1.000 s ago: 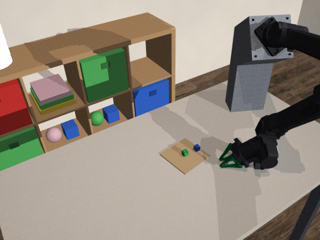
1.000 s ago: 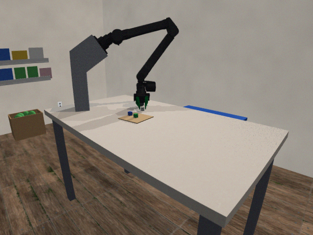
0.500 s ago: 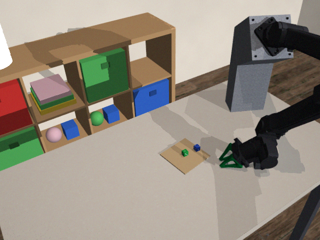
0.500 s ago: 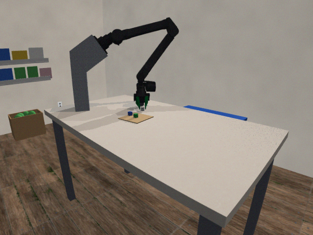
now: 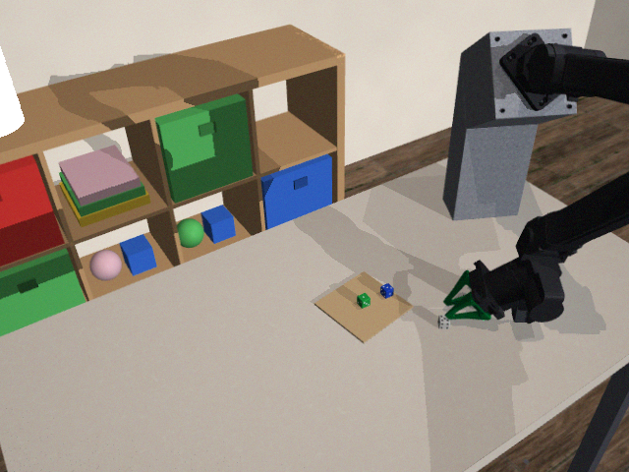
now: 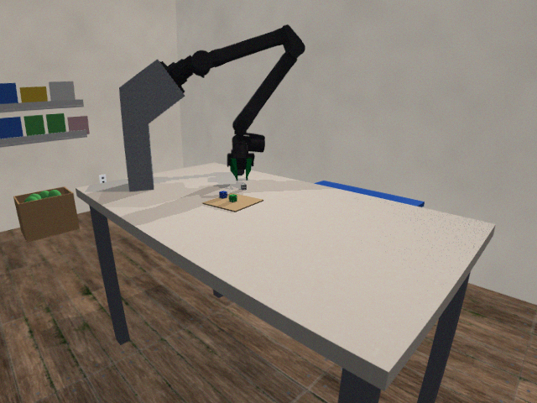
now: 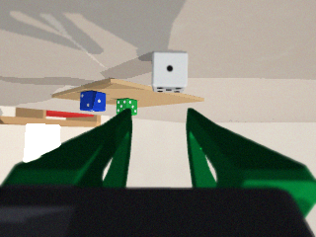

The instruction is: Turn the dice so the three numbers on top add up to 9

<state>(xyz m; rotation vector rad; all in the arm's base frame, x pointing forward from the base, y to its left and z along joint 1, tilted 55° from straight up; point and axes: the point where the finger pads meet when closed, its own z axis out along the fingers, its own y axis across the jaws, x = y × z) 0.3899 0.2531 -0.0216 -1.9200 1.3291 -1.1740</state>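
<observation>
Currently, white die (image 5: 443,322) (image 6: 243,186) (image 7: 169,70) off mat (image 5: 363,324) (image 6: 234,208) (image 7: 148,95), single pip facing end effector (image 5: 446,311) (image 6: 242,179) (image 7: 159,117).

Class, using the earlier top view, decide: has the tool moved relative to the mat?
Yes. The tool has shifted away from the mat, widening the gap beside its right-hand corner in the top view.
</observation>
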